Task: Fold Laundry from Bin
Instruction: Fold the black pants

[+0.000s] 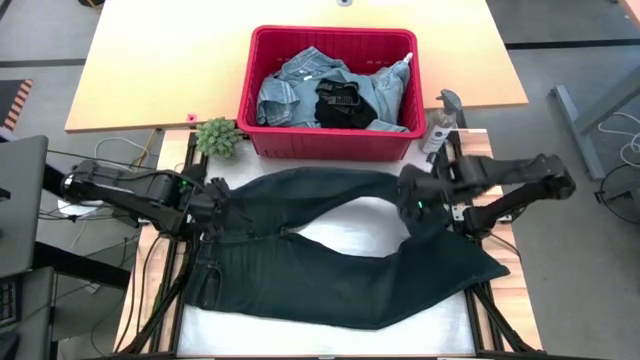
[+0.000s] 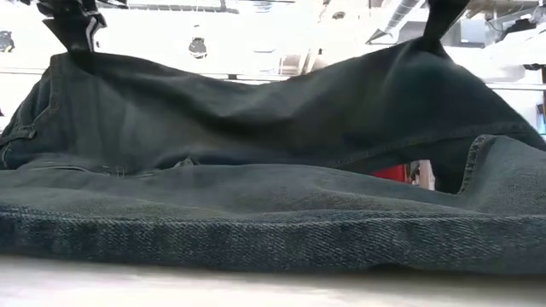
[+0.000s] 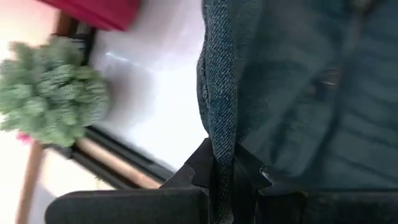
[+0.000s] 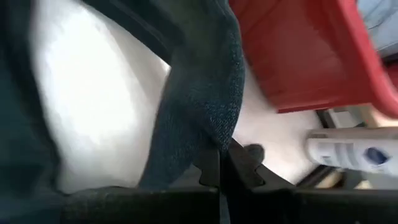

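A pair of dark jeans (image 1: 340, 290) lies spread on the white table top, waist toward the left and legs toward the right. My left gripper (image 1: 216, 206) is shut on the waist end, and my right gripper (image 1: 416, 198) is shut on the far leg. In the low view the far part of the jeans (image 2: 256, 102) hangs raised between both grippers, while the near leg (image 2: 256, 213) rests flat on the table. Behind the jeans stands the red bin (image 1: 330, 148), holding light blue denim pieces (image 1: 290, 88) and a black garment (image 1: 340, 103). My left gripper pinches the edge of the waist end (image 3: 221, 143) between its two fingers, slanting down from the table's left. The cloth is lifted there (image 2: 77, 60) and sags toward the right gripper. Whether one layer or several is held, I cannot tell. My right gripper pinches a fold of the far leg near its free end (image 4: 211, 124) between its two fingers, slanting down from the table's right. That end is lifted off the table (image 2: 426, 51); the cloth between the two grippers hangs slack.
A small green plant (image 1: 217, 137) stands at the bin's near left corner, close to my left gripper. A spray bottle (image 1: 438, 128) stands right of the bin, near my right arm. Bare white table shows between the two legs (image 1: 350, 225).
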Robot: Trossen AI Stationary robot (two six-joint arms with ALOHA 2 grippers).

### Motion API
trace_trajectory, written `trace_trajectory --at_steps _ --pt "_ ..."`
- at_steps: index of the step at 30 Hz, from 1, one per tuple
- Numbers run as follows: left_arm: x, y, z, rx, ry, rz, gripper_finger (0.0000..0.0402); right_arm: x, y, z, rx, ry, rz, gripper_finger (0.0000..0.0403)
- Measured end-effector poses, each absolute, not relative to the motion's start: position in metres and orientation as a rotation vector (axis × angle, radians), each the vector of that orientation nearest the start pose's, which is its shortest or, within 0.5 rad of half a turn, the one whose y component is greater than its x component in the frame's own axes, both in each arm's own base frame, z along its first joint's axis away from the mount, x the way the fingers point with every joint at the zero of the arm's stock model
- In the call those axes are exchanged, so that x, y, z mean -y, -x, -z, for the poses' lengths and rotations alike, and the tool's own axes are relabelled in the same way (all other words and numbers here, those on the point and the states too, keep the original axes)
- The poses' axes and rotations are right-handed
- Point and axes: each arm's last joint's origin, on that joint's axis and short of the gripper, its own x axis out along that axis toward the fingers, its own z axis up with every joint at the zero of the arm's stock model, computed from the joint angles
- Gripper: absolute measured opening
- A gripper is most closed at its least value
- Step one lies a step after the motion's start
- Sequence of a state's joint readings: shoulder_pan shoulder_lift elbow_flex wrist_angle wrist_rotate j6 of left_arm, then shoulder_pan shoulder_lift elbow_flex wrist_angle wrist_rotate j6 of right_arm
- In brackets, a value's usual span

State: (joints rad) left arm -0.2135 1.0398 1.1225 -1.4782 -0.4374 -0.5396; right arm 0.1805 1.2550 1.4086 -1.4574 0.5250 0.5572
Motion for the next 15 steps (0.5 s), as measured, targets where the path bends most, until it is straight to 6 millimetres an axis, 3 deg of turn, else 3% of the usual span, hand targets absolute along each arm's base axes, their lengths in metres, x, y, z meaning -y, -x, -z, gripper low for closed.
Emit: trace_trajectory --at_steps 7,15 --pt "0.032 -0.140 -0.325 -1.246 0.179 -0.318 0.0011 -0.071 -0.186 -0.359 -1.002 -0.132 0.562 0.0025" --pt "0.047 -0.134 -0.357 -1.093 0.327 -0.169 0.0011 -0.125 -0.171 -0.350 -0.967 -0.290 0.515 0.0025"
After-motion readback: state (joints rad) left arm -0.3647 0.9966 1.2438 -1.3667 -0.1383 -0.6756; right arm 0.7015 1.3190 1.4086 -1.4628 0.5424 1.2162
